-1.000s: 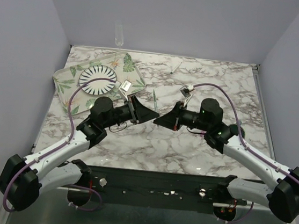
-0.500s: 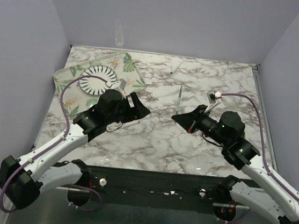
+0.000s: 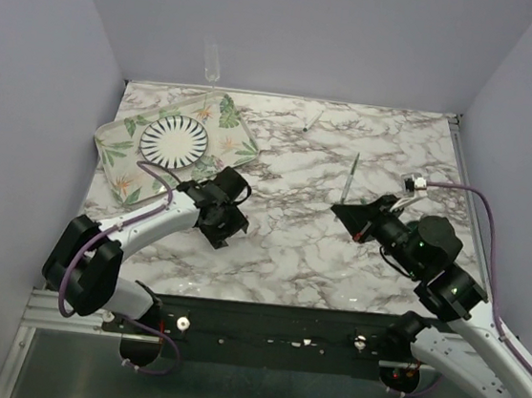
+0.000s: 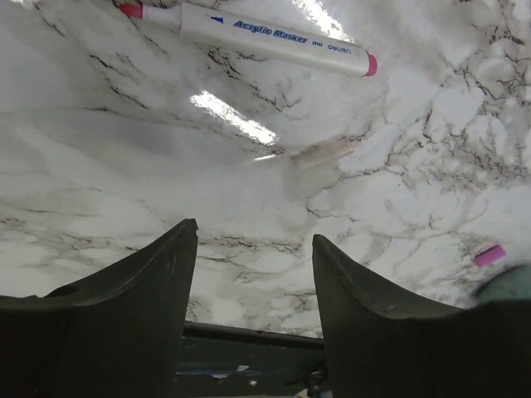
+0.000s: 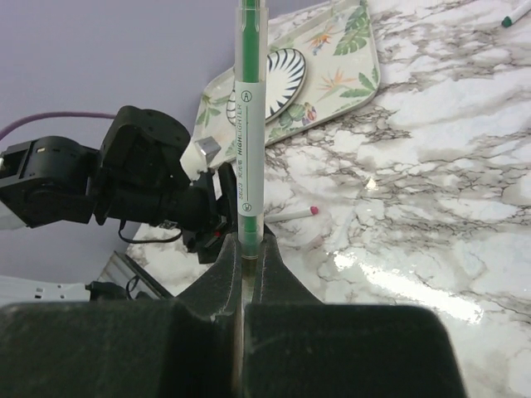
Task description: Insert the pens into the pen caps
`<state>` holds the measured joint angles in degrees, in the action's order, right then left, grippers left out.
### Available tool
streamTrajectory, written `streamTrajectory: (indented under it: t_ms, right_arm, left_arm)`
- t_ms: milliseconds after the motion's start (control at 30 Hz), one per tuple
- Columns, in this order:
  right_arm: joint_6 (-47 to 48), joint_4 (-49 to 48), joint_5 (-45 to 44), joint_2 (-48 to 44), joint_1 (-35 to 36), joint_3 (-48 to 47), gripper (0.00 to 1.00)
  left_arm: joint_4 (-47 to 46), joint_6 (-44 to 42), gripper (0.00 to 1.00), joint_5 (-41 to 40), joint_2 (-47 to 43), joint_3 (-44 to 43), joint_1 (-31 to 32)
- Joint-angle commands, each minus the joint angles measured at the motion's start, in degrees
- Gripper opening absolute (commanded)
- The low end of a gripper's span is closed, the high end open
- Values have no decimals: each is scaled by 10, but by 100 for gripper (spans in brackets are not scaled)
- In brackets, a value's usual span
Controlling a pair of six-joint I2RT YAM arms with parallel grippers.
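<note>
A tray (image 3: 117, 155) sits in the far-left corner of the bench (image 3: 289, 250), with a plate (image 3: 175, 140) resting on it. Just before the tray's near-right corner hangs the left pincer (image 4: 253, 240), its fingers apart over bare bench. In its wrist view a loose pen (image 4: 265, 37) lies crosswise on the bench beyond them, with a small cap (image 4: 489, 254) off to the right. Well apart, on the bench's right half, the right pincer (image 5: 249, 240) clamps a second pen (image 5: 249, 124), which juts toward the far edge. Behind it, a slim stick (image 3: 309, 120) lies near that edge.
</note>
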<state>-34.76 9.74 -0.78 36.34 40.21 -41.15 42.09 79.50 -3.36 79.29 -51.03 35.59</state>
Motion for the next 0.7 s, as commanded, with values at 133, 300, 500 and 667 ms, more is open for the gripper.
streamTrajectory:
  t_ms: [133,300,500,667]
  right_arm:
    - [19,41,-38,-43,3,6,1]
    - [22,49,-44,-57,3,5,1]
    - [27,53,-53,-58,3,5,1]
    - [29,49,-57,-56,3,4,1]
  left_arm:
    - [-65,104,64,-16,42,-38,2]
    - [-66,-132,39,-33,148,-159,7]
    - [-159,-257,34,-14,162,-146,30]
    - [-200,-308,0,-6,143,-115,32]
